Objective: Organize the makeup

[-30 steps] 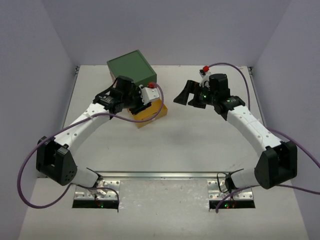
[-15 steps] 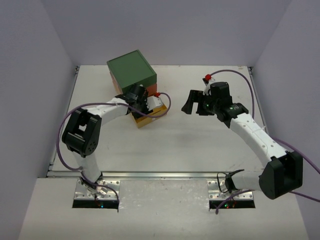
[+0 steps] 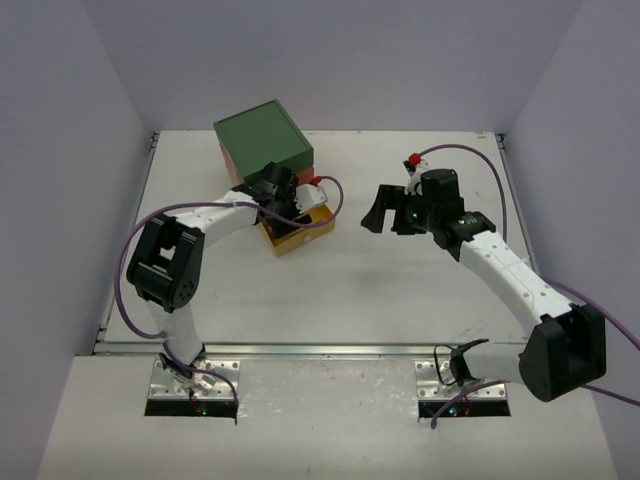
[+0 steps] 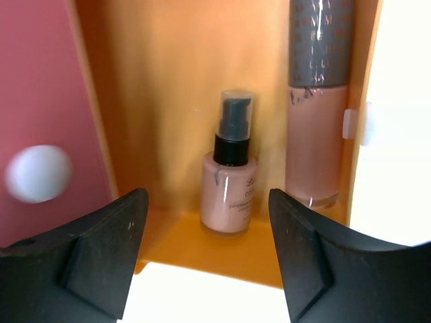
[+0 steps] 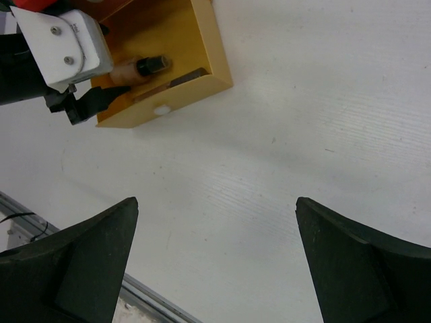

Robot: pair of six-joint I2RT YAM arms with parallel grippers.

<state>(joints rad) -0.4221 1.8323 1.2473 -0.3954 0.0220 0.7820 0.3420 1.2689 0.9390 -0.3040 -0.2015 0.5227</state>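
Left jaws newly wider, pump bottle (image 4: 231, 192) cap-away

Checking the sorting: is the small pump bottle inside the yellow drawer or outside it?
Inside. The pump bottle lies on the floor of the yellow drawer, beside a grey-capped tube, with drawer walls around both.

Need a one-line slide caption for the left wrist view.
Left gripper, open, faces the yellow drawer holding a pump bottle and a grey-capped tube.

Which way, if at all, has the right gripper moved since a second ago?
Yes. The right gripper has drifted toward the table's near edge, slightly farther from the green drawer box.
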